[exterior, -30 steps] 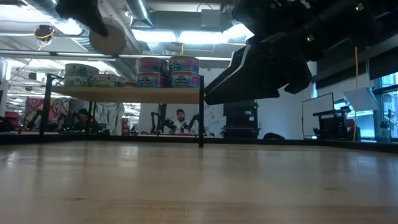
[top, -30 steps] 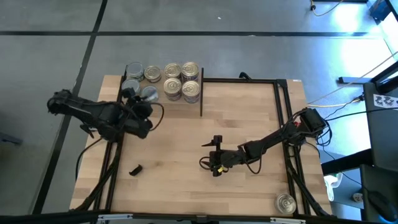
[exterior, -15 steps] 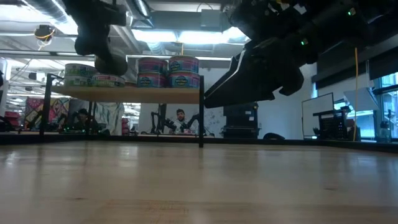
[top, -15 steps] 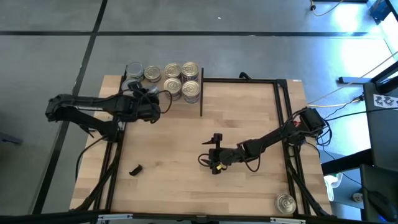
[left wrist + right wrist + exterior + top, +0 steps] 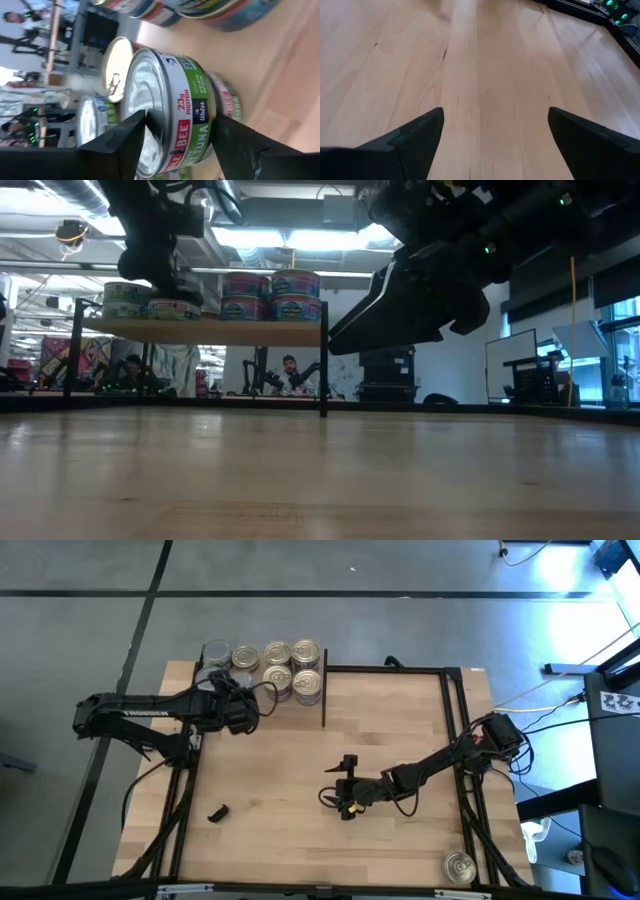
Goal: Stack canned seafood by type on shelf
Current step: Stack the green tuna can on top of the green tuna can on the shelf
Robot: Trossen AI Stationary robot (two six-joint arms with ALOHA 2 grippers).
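Tuna tin (image 5: pixel 170 105) upright (silver-topped), between left hand (image 5: pixel 180 145) fingers

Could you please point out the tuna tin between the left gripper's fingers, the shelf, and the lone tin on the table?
tuna tin (image 5: pixel 187 110), left wrist view, green label.
shelf (image 5: pixel 215 331), low view, board's front edge.
lone tin (image 5: pixel 459 866), high view, top.

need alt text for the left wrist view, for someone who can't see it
A green-labelled tuna tin with a plain silver top fills the view between the left gripper's two dark fingers, seated on another tin on the light wood shelf. More tins stand beside and behind it, one with a gold pull-tab top.
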